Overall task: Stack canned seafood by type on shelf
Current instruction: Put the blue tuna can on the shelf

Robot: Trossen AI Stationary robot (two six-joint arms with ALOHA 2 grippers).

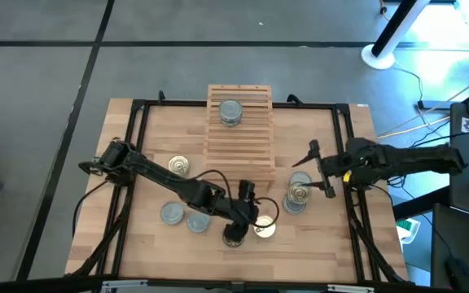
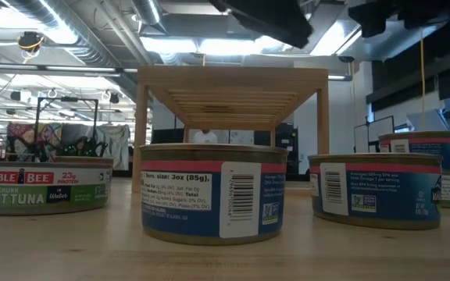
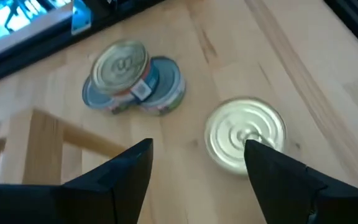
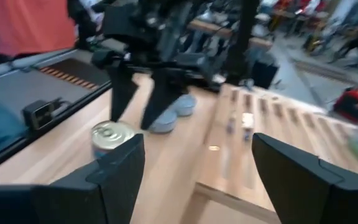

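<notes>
- Nearest the front edge of the surface [image 1: 316, 244], the left gripper [image 1: 236, 234] hangs well above the wood with its fingers partly open, nothing between them.
- Below it sits a gold-topped can [image 1: 265, 228]; in the left wrist view that same can [image 3: 245, 133] shows between the two dark fingers [image 3: 124, 174], but neither one touches it.
- To the left of that gripper, two grey-topped cans [image 1: 173, 215] sit close together, still close to the front.
- A bit farther back, toward the left edge, one more gold-topped can [image 1: 178, 166] sits by itself.
- Over on the right side, about mid-depth, there's a pile of cans [image 1: 298, 198]: a gold-topped one on top of blue-labelled ones.
- The right gripper [image 1: 317, 169] hovers right next to that pile, fingers spread, holding nothing.
- At the far edge, in the middle, is the shelf [image 1: 239, 122], with its slats running side to side.
- A single grey-topped can [image 1: 230, 112] sits on the back part of the shelf.
- From table height you can read a green "Light Tuna" label [image 2: 41, 190] on one of the front cans, next to blue-labelled ones [image 2: 213, 193].
</notes>
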